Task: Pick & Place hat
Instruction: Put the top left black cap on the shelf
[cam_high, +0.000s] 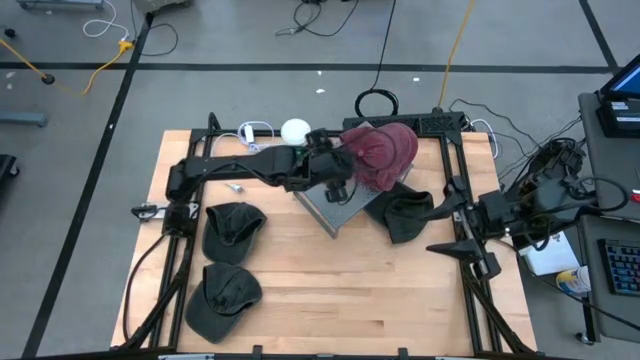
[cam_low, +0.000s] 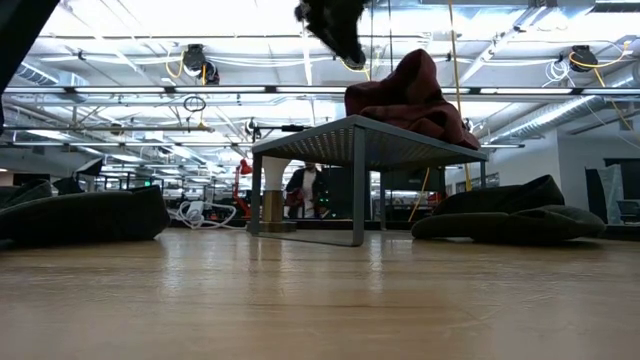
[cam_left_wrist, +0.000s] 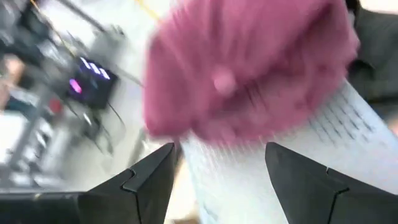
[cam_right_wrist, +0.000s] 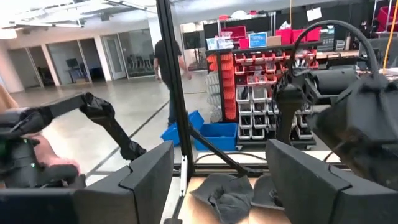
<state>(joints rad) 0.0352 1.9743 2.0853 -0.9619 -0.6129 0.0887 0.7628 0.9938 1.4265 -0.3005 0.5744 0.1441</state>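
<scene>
A maroon hat (cam_high: 385, 152) lies crumpled on the far right part of a grey perforated stand (cam_high: 335, 210); in the low view the maroon hat (cam_low: 410, 95) rests on the stand's top (cam_low: 360, 140). My left gripper (cam_high: 345, 172) hovers open above the stand, just to the hat's left. In its wrist view the left gripper (cam_left_wrist: 221, 152) shows both fingers spread, with the maroon hat (cam_left_wrist: 249, 68) ahead of them and untouched. My right gripper (cam_high: 440, 225) waits open at the table's right edge; in its own wrist view the right gripper (cam_right_wrist: 221, 152) holds nothing.
Two dark caps (cam_high: 232, 225) (cam_high: 225, 295) lie on the table's left side, and another dark cap (cam_high: 410, 212) lies right of the stand, close to the right gripper. A white lamp (cam_high: 295, 130) sits near the far edge. A person walks in the room behind (cam_right_wrist: 168, 62).
</scene>
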